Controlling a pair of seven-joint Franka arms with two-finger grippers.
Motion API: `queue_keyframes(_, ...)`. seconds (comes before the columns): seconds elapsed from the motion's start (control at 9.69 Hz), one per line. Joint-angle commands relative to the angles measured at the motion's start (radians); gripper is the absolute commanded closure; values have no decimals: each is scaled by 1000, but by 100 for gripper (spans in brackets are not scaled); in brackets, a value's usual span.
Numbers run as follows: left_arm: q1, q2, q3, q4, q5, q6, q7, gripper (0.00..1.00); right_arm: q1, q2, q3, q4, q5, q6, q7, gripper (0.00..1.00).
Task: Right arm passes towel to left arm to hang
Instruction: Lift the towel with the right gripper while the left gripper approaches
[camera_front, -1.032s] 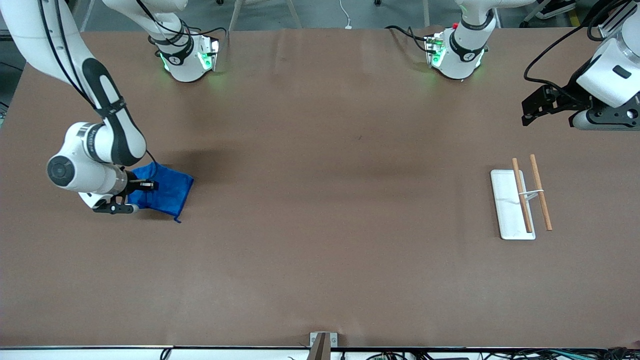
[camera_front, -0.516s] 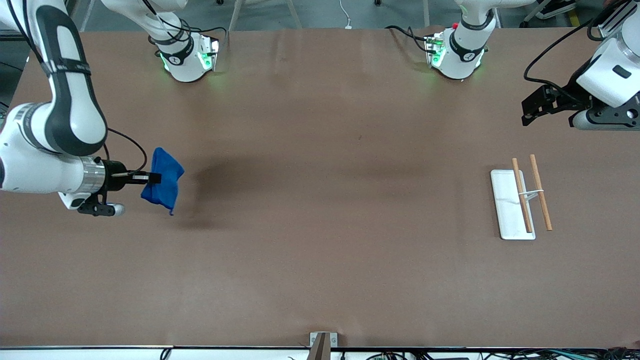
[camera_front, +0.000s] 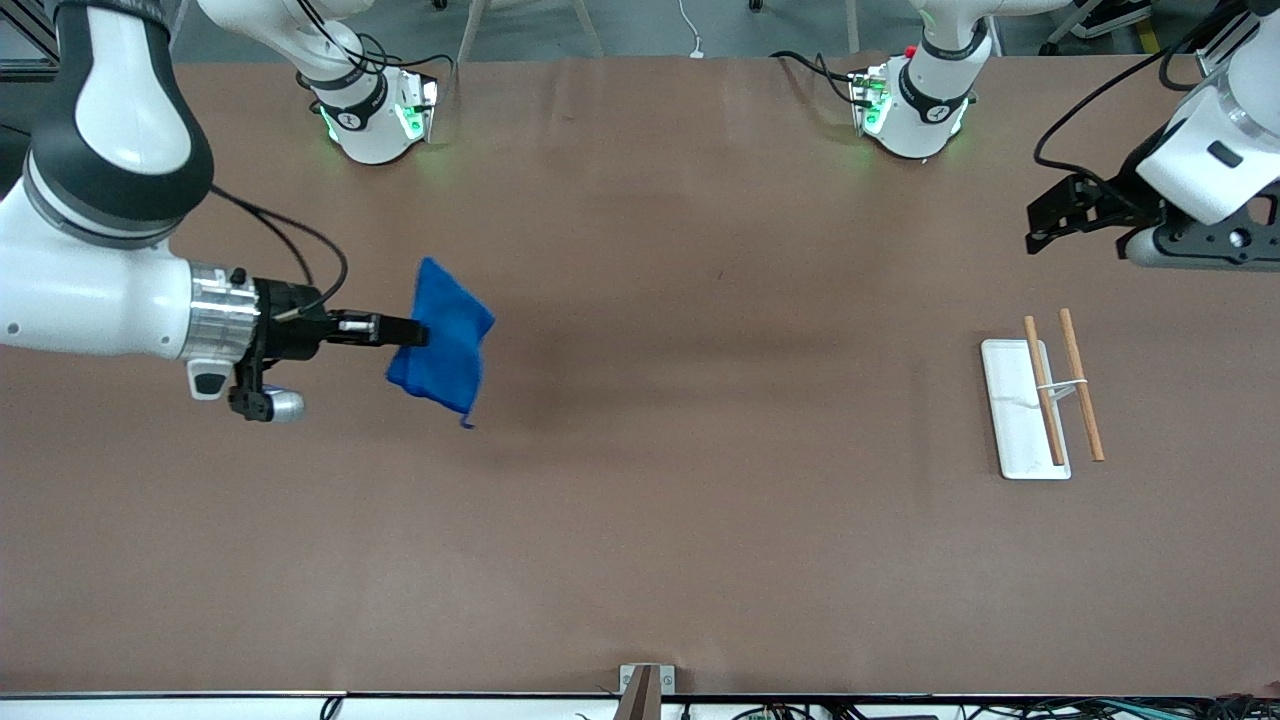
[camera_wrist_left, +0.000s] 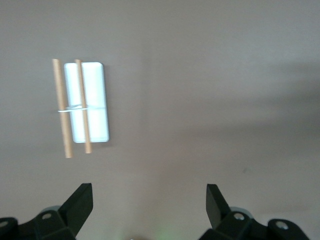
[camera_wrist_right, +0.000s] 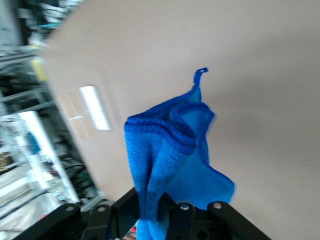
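The bright-blue towel (camera_front: 442, 338) hangs in the air, pinched at one edge by my right gripper (camera_front: 408, 331), which is shut on it over the table toward the right arm's end. A small hanging loop dangles from its lowest corner. In the right wrist view the towel (camera_wrist_right: 170, 155) is bunched between the black fingers (camera_wrist_right: 125, 210). My left gripper (camera_front: 1042, 222) is open and empty, held up in the air over the left arm's end of the table; its two fingertips (camera_wrist_left: 81, 200) stand wide apart in the left wrist view.
A white flat base (camera_front: 1012, 405) with two wooden rods (camera_front: 1081, 398) across it lies on the brown table toward the left arm's end; it also shows in the left wrist view (camera_wrist_left: 95, 105). Both arm bases stand at the table's back edge.
My right gripper has lifted the towel off the table and carried it toward the table's middle. The left gripper has shifted slightly.
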Motion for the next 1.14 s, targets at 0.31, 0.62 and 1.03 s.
queue_keyframes(0.31,-7,87,-3,-6,-574,19,82,0,155,8,30,54,466,316,13,99)
queue_keyframes(0.62,-4,177,-3,-6,-866,43,361,1,104,13,249,67,585,529,-9,99)
queue_keyframes(1.03,-1,271,-3,-19,-1187,-1,495,16,67,10,356,80,655,531,-33,99)
